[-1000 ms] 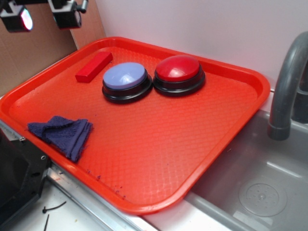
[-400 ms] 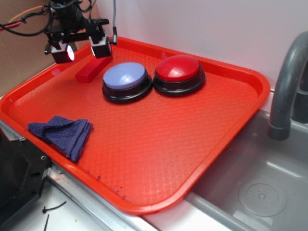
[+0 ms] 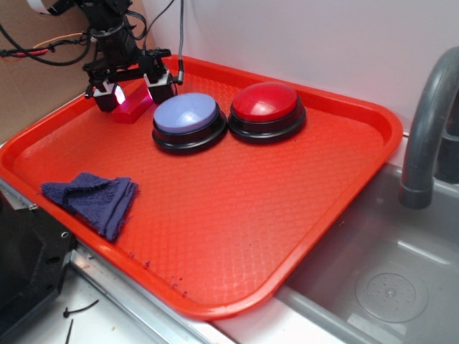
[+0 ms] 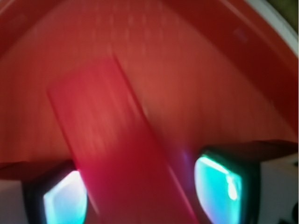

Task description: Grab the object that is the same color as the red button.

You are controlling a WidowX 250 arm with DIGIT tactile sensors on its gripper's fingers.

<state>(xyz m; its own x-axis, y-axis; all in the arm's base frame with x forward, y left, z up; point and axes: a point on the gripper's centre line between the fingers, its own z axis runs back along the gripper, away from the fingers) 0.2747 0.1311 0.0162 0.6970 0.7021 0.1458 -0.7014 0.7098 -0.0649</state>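
The small red block (image 3: 131, 108) lies on the red tray (image 3: 287, 215) at its far left, left of the pale blue dome button (image 3: 188, 115). The red dome button (image 3: 265, 102) stands to the right of that one. My gripper (image 3: 132, 94) is open and lowered over the block, one finger on each side, so part of the block is hidden. In the wrist view the block (image 4: 117, 154) runs slantwise between my two glowing fingertip pads (image 4: 217, 182). The gripper (image 4: 140, 193) straddles it with a gap on the right side.
A folded dark blue cloth (image 3: 92, 199) lies at the tray's front left. A grey sink (image 3: 387, 287) with a grey faucet (image 3: 427, 122) is to the right. A white wall stands behind, and brown cardboard is at the back left.
My gripper has come down from above the tray's far left corner and to the right, and now straddles the red block. The block, buttons and cloth have not moved.
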